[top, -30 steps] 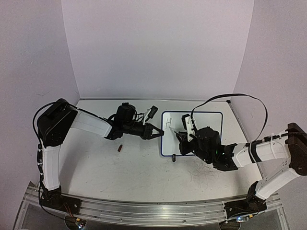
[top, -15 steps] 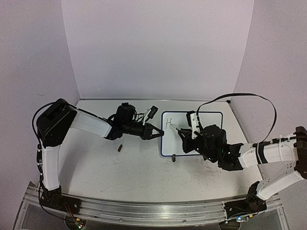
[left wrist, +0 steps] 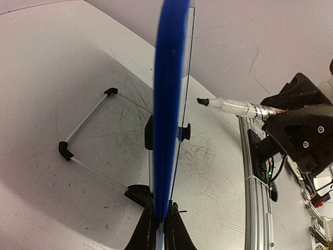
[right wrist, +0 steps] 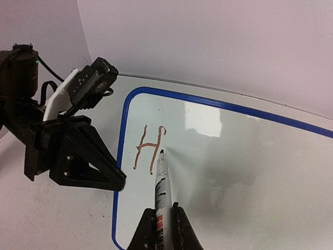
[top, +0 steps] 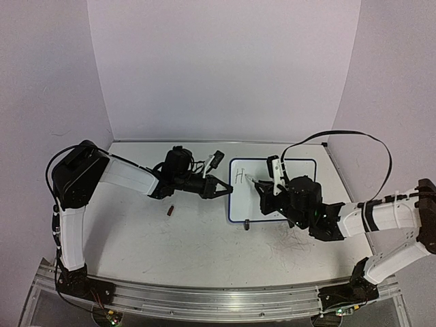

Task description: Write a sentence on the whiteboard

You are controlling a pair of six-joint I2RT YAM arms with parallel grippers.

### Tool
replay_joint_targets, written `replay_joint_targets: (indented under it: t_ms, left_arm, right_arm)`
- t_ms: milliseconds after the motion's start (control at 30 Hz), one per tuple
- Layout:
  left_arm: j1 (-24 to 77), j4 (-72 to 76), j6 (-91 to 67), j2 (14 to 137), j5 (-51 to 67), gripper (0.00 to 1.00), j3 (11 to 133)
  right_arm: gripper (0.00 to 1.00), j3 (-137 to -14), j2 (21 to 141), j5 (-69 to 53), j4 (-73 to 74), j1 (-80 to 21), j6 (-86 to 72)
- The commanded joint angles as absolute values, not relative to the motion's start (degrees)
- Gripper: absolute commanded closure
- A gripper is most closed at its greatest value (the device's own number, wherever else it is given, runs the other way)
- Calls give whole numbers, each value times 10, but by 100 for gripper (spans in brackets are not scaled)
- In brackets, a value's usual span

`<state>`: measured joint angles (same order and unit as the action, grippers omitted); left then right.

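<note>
Top external, H (top: 239, 176) newly complete on whiteboard (top: 301, 169)

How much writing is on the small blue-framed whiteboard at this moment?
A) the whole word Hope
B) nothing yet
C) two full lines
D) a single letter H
D: the right wrist view shows only an H on the whiteboard, with the marker tip just right of it.

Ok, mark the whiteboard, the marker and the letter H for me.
whiteboard (left wrist: 167, 104), left wrist view, on its blue frame seen edge-on.
marker (right wrist: 163, 182), right wrist view, on the middle of its barrel.
letter H (right wrist: 148, 146), right wrist view, on its crossbar.
</note>
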<state>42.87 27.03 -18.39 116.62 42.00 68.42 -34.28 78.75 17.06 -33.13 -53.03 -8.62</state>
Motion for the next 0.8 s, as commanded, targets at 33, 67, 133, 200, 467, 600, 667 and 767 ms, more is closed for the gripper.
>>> replay_joint_targets:
  t_ms: [33,67,133,200,467,600,667,767]
  left_arm:
    - [433,282,-181,1134,436,100,682]
    - [433,282,-181,1133,436,100,683]
    - [433,282,-181,1133,436,100,682]
    - [433,282,-181,1134,436,100,682]
    - [433,282,-181,1133,437,100,684]
    - [433,282,-181,1133,437,100,684]
    - [433,282,-181,1133,437,100,683]
    - [433,282,-180,1133,437,100,682]
  right_arm:
    - [100,-364,808,180,-353,-527,-83]
    - [100,-364,811,181,-354,-526,-83]
    - [100,-366,813,183,-355,-525,-81]
    - [100,-366,813,183,-357,-525,-81]
    - [100,-363,813,192,-357,-523,-77]
    - [100,-360,816,188,-350,-524,-77]
    - [100,-357,814,188,-345,-523,-79]
    - [100,-348,809,185,-335,-524,-84]
